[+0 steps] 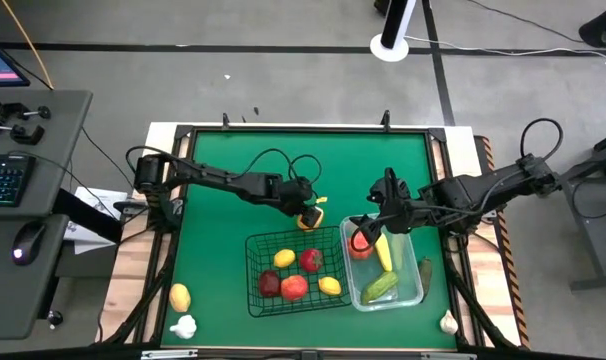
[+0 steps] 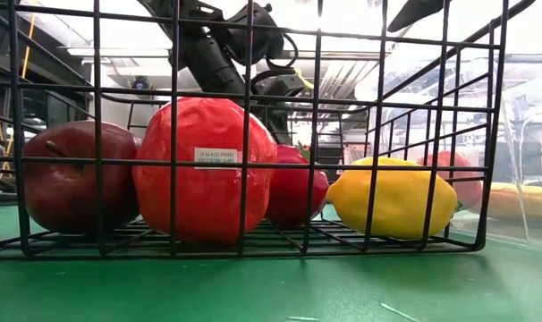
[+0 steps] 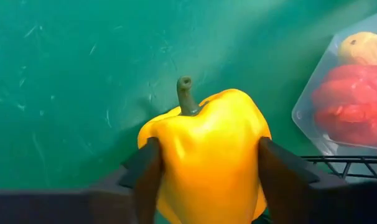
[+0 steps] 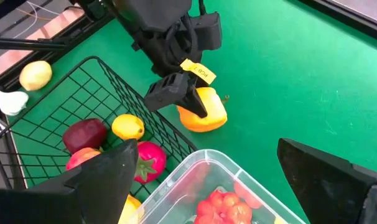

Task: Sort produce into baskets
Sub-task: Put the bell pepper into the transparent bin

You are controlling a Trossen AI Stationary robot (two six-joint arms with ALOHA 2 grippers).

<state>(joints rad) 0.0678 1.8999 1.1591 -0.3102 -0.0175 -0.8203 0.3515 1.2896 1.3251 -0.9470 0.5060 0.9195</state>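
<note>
My left gripper (image 1: 308, 214) is shut on a yellow bell pepper (image 3: 204, 155), just beyond the far rim of the black wire basket (image 1: 255, 245). The basket holds two lemons (image 1: 329, 286) and red apples (image 2: 204, 170). My right gripper (image 1: 367, 228) is open and empty, hovering over the far end of the clear tub (image 1: 419, 292). The tub holds a red tomato (image 4: 223, 208), corn (image 1: 383, 250) and a cucumber (image 1: 380, 288). My left gripper pinches the yellow pepper's two bulging sides (image 3: 160, 155) between its two fingers (image 3: 279, 177). The fingers come from above, slanting toward the table's right. The stem (image 3: 186, 93) points up toward the gripper's camera. The pepper is low over the green mat (image 4: 202, 113); whether it touches the mat, I cannot tell.
A yellow fruit (image 1: 180, 297) and a white garlic (image 1: 184, 326) lie on the green mat at the near left. Another garlic (image 1: 448, 322) lies at the near right, and a green piece (image 1: 425, 270) lies beside the tub's right wall. The green mat's far half (image 1: 283, 160) is bare.
</note>
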